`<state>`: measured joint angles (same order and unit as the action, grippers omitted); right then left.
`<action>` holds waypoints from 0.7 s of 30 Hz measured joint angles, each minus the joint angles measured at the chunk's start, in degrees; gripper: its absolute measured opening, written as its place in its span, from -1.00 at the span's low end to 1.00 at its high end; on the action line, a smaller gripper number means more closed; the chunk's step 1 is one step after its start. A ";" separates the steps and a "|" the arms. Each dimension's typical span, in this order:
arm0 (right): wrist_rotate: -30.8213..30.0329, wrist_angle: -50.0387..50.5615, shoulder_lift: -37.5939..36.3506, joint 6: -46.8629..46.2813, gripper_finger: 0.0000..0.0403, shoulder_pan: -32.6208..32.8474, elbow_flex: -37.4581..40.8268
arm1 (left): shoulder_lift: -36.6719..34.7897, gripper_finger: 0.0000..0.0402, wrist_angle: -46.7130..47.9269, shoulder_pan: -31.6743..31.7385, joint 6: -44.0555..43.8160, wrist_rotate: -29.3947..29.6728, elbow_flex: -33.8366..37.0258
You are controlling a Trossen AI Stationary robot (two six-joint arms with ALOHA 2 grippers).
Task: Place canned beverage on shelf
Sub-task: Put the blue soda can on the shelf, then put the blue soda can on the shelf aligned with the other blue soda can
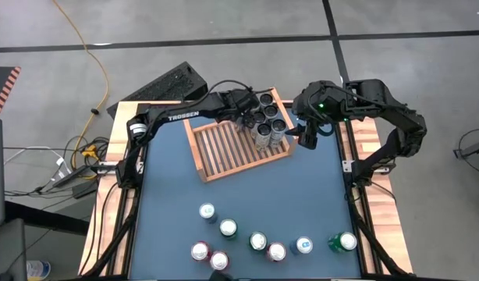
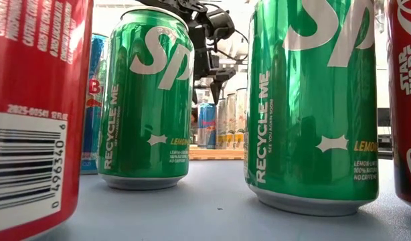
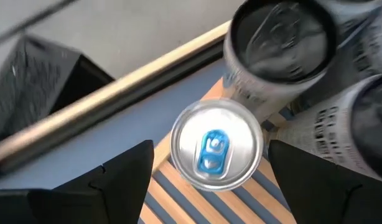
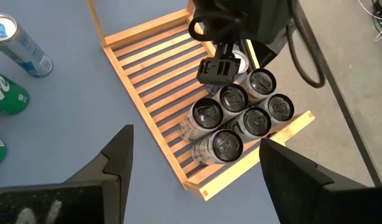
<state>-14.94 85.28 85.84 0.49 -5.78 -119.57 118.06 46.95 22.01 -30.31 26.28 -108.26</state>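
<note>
My left pincer [image 3: 206,180] is released, jaws spread to either side of a silver can [image 3: 216,151] with a blue tab. The can stands on the slats of the shelf [image 1: 228,148], clear of both jaws as far as I can see. Dark-topped cans [image 1: 267,121] crowd the shelf's far right corner, and the silver can sits just beside them. My right pincer [image 4: 194,171] is open, empty, and hovers off the shelf's right side over the counter [image 1: 317,187]. More cans [image 1: 259,242] wait along the counter's near edge.

Risk: lifting out at a slant could snag the can's rim or knock a neighbour, since the cluster is tight. A straight rise looks safest.
</note>
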 joint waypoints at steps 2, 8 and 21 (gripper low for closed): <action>0.00 0.23 0.00 0.00 0.29 0.00 0.00 | -0.42 0.52 0.15 0.10 3.20 0.33 -0.99; 0.00 3.41 0.00 0.20 0.29 0.00 -0.02 | -7.03 0.52 2.05 -0.25 19.87 -10.76 -3.83; 0.02 2.01 0.00 8.29 0.29 0.00 -0.02 | -27.57 0.52 29.39 -11.67 37.98 -35.00 -1.59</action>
<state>-14.92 87.29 85.84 8.78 -5.78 -119.59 90.49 76.34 10.34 7.67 -8.71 -109.85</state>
